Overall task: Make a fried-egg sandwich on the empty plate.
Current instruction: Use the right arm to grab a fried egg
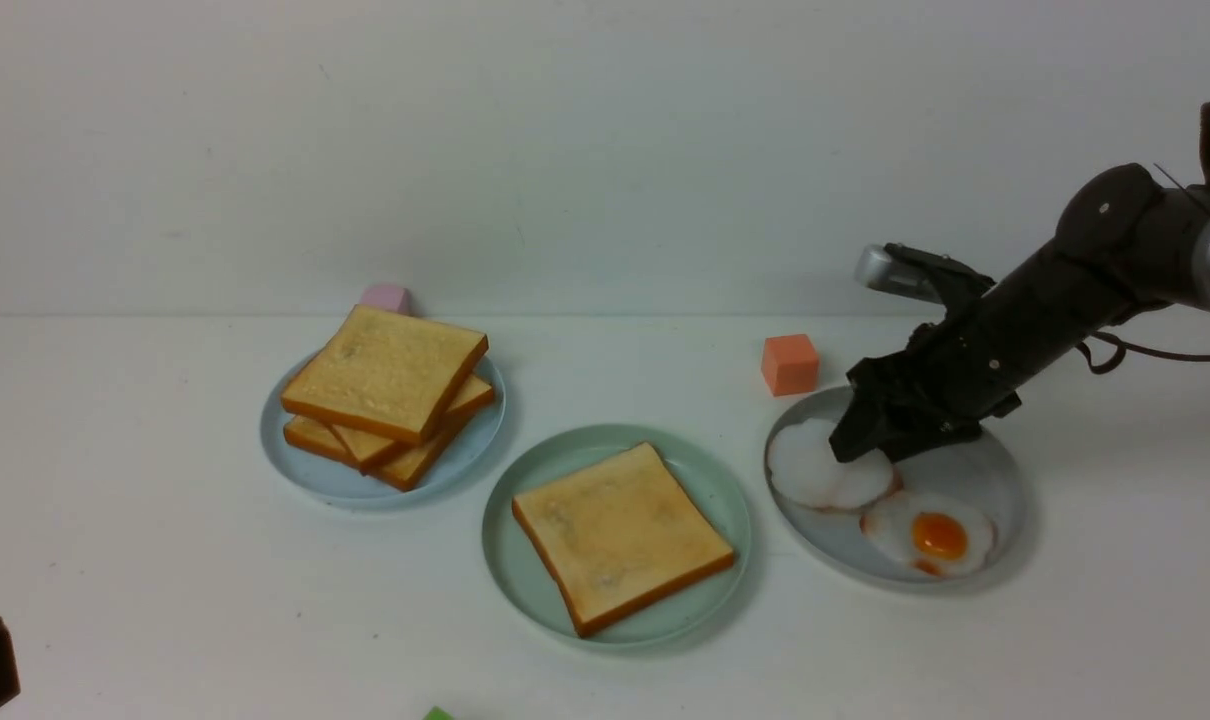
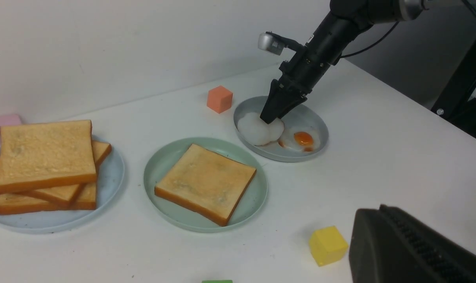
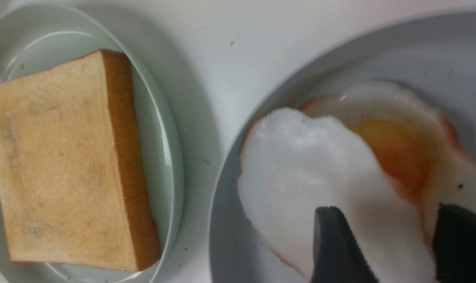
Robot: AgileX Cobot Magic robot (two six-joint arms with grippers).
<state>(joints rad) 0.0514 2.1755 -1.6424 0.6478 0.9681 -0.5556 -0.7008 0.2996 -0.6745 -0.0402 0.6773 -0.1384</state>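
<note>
The mint-green plate [image 1: 710,480] in the middle holds one toast slice [image 1: 620,535] lying flat. No fried-egg sandwich is in view. To its right a grey plate [image 1: 995,470] carries two fried eggs: a plain white one [image 1: 815,470] and one with its yolk up [image 1: 930,535], overlapping slightly. My right gripper [image 1: 860,450] reaches down onto the white egg [image 3: 301,173]. Its fingers [image 3: 332,243] stand apart, touching the egg's back right edge, with egg white showing between them. My left gripper [image 2: 373,214] hangs shut and empty over the table's front, beside a yellow cube [image 2: 327,245].
A bluish plate [image 1: 475,440] at the left holds several stacked toast slices [image 1: 385,375]. An orange cube [image 1: 790,363] sits just behind the egg plate, and a pink block [image 1: 385,297] lies behind the toast stack. A green block [image 1: 437,714] is at the front edge.
</note>
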